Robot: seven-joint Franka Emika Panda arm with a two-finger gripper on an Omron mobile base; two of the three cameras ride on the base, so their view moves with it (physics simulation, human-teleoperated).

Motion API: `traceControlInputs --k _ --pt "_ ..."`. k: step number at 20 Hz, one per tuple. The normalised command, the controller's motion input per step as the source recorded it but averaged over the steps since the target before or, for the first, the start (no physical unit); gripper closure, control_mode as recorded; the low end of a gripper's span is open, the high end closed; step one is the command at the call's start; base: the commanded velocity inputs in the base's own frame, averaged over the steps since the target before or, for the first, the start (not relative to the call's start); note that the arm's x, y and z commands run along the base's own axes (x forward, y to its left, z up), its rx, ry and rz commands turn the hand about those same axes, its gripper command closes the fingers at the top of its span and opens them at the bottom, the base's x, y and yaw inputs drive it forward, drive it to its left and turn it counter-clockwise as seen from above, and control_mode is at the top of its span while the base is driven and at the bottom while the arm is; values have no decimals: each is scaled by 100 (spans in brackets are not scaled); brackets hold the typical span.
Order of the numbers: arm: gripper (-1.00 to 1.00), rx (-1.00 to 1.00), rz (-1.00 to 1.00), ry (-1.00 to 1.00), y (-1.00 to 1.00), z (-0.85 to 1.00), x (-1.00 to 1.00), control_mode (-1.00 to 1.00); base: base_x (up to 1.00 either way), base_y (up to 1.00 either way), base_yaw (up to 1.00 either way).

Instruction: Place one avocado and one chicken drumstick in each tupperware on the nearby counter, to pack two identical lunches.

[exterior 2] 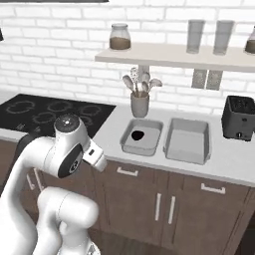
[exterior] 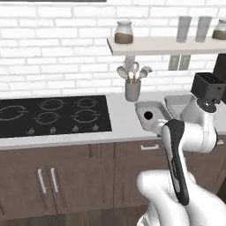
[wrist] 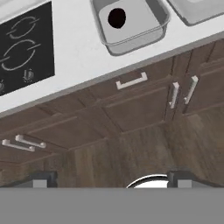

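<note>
Two grey tupperwares stand side by side on the pale counter [exterior 2: 112,130]. The left tupperware [exterior 2: 130,144] [exterior: 140,107] [wrist: 131,40] holds one near-black avocado [exterior 2: 138,134] [exterior: 148,115] [wrist: 117,17]. Nothing lies in the right tupperware [exterior 2: 188,149] [wrist: 197,12], which the arm partly covers in the left base view. My gripper [wrist: 113,179] is open and holds nothing. It hangs in front of the cabinets, at about counter height and well short of the trays. The chicken drumsticks are out of view.
A black cooktop [exterior: 53,115] [exterior 2: 55,113] lies left of the trays. A grey cup of utensils [exterior 2: 140,102] [exterior: 132,88] stands behind them. A black toaster [exterior 2: 240,118] sits at the right. A wall shelf [exterior 2: 169,56] carries jars. Dark cabinets [wrist: 131,109] stand below the counter.
</note>
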Motion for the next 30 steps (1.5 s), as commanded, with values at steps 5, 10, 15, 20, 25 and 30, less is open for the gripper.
traceControlInputs --k 5,10,15,20,25,30 --pt "-100 0 0 0 0 0 0 100 -81 0 -68" --pt "-100 0 0 0 0 0 0 100 -37 0 -80" --pt "-100 0 0 0 0 0 0 100 -9 -19 -80" --pt "-100 0 0 0 0 0 0 100 0 -40 -79" --pt "-100 0 0 0 0 0 0 100 0 -74 -73" --pt "-100 0 0 0 0 0 0 100 3 -94 -61"
